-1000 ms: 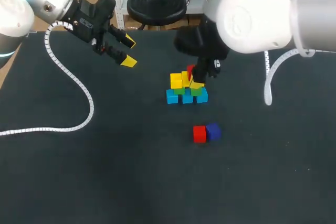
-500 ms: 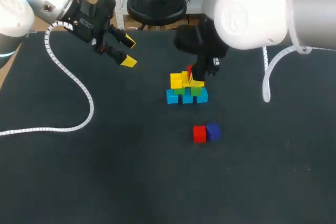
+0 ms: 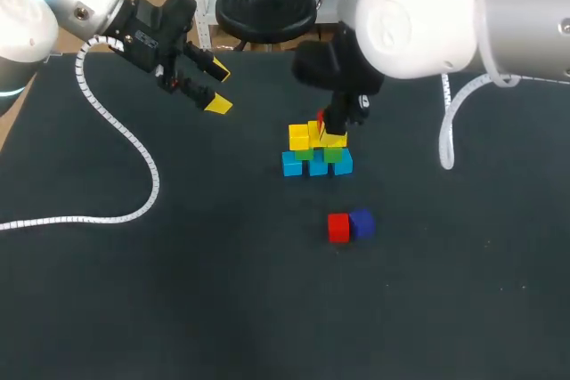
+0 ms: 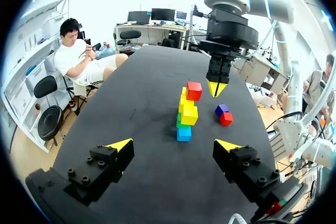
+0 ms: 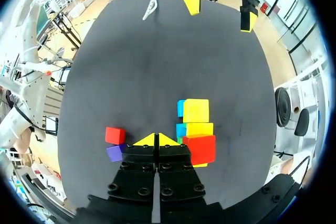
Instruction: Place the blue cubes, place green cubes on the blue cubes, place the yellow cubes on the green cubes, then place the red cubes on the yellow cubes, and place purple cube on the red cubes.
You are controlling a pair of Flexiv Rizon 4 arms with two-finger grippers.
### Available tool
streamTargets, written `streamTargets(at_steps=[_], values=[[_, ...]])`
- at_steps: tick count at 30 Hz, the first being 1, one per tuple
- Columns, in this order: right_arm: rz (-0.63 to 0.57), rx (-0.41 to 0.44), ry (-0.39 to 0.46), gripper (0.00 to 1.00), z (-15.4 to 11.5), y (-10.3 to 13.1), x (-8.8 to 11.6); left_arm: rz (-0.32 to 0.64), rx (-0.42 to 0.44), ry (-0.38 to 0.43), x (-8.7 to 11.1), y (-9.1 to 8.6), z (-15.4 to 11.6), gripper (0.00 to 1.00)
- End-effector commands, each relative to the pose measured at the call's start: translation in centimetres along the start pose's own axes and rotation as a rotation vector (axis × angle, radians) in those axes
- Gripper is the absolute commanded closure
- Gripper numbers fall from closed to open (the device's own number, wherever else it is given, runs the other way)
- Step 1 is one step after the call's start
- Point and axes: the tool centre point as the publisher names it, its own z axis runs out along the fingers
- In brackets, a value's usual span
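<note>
Head view: stacked red cube point(image 3: 321, 119) mostly hidden behind right hand point(image 3: 332, 136); green cubes point(image 3: 332, 156) partly covered.

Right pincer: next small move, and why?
Probably lift the right pincer straight up, away from the tower. It is shut and empty beside the placed red cube, which sits on the yellow cubes. The loose red cube lies by the purple cube, so it likely comes next.

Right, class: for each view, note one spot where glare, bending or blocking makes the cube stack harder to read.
Head view: glare washes out the right arm's white shell, and the right gripper covers part of the stack. Left wrist view: the edges of the table bow, yet the stack shows whole. Right wrist view: the shut gripper overlaps the stack's lower cubes.
</note>
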Motion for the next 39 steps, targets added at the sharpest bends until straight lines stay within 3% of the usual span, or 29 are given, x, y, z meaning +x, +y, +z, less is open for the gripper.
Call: streamTargets(at_steps=[1, 39], values=[[0.001, -0.005, 0.001, 1.0, 0.0, -0.3, 0.0, 0.002, 0.001, -0.001, 0.1, 0.0, 0.0, 0.0], [-0.019, -0.016, 0.028, 1.0, 0.1, -2.4, 0.6, 0.002, 0.001, -0.001, 0.1, 0.0, 0.0, 0.0]])
